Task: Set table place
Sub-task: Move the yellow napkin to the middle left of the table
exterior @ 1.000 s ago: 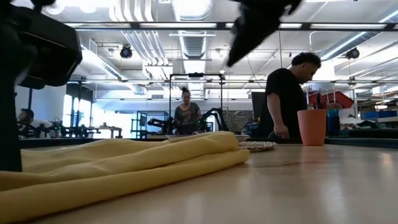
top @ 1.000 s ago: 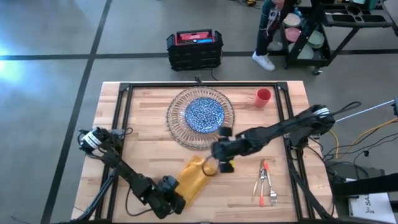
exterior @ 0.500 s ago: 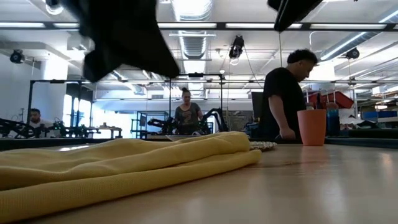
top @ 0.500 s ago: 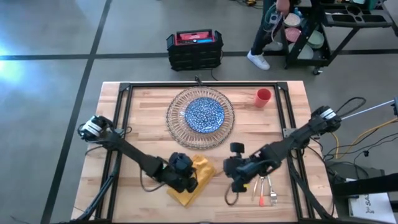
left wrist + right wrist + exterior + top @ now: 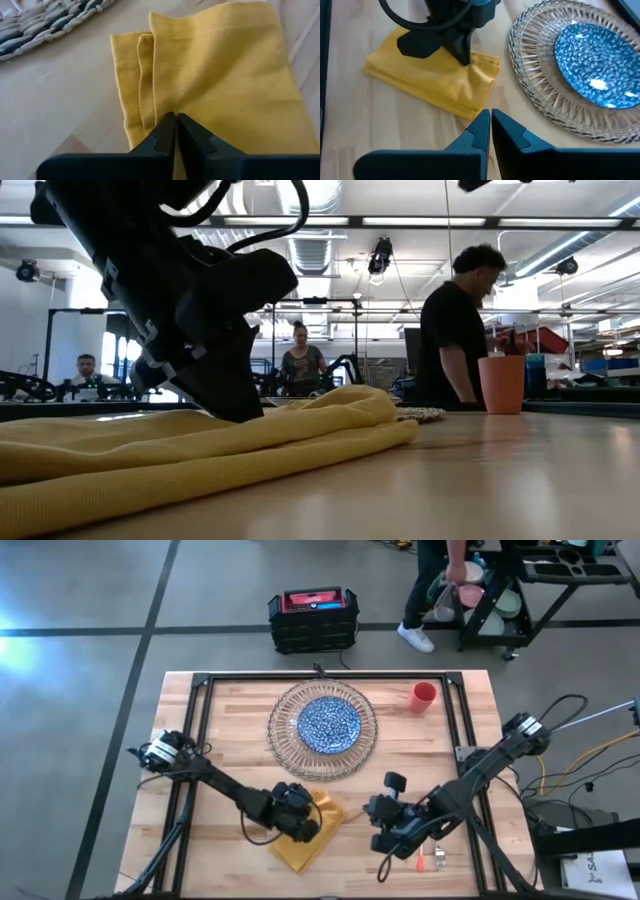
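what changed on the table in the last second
The left pincer swung from the table's near edge up onto the yellow napkin and now presses on it, fingers shut. The right pincer pulled back from the napkin toward the cutlery, shut on nothing. The napkin shifted slightly. The blue plate, woven charger and red cup stayed put.

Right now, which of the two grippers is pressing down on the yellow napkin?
The left gripper, fingers shut, tips on the yellow napkin. The right gripper, also shut, hangs over bare table beside the napkin, near the cutlery.
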Robot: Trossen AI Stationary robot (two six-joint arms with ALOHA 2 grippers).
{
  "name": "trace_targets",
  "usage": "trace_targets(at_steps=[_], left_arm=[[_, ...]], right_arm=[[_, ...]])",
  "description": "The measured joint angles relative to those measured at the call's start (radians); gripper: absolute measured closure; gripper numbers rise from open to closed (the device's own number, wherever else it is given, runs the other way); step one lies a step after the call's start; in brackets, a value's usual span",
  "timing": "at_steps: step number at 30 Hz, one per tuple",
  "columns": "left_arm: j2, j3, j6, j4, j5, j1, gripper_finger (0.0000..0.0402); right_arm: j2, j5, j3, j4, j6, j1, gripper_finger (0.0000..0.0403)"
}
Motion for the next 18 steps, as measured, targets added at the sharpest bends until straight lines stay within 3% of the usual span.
trace_targets(at_steps=[5, 12, 18], left_arm=[[-0.067, -0.009, 0.04, -0.133, -0.043, -0.006, 0.0394], [-0.13, -0.044, -0.213, -0.528, -0.128, -0.005, 0.04], [-0.208, -0.176, -0.341, -0.61, -0.142, 0.007, 0.04]], right_arm=[[0.067, 0.005, 0.0, 0.015, 0.071, 0.015, 0.0402], [0.183, 0.005, 0.0, 0.01, 0.159, 0.034, 0.0403], [0.235, 0.006, 0.0, 0.003, 0.235, 0.038, 0.0403]])
